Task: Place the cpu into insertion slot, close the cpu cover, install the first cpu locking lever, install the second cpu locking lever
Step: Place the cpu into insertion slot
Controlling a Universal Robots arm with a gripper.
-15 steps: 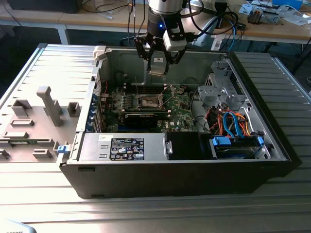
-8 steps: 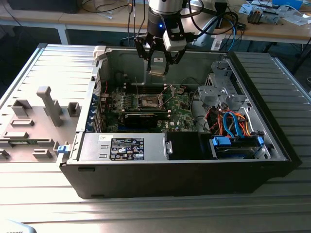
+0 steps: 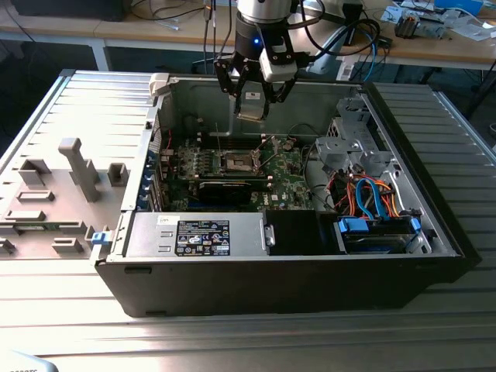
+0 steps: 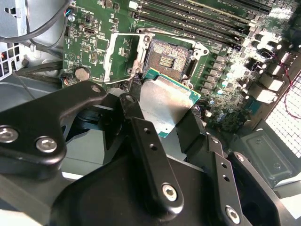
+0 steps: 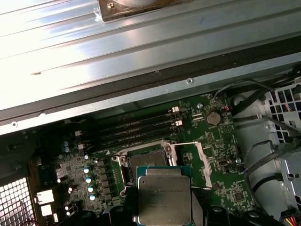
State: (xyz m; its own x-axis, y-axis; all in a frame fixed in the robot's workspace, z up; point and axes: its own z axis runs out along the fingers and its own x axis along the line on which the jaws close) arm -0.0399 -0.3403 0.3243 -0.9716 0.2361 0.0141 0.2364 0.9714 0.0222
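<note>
At the exterior view's left, a grey board of holders (image 3: 62, 186) lies flat beside the open black computer case (image 3: 294, 287). Over the case's middle, the black gripper (image 3: 253, 105) is clenched on the edges of the small square silvery cpu (image 4: 164, 103). The cpu hangs above the dark, silver-rimmed insertion slot (image 4: 167, 59), not touching it. The thin silver cpu cover (image 4: 109, 56) stands raised beside the slot.
</note>
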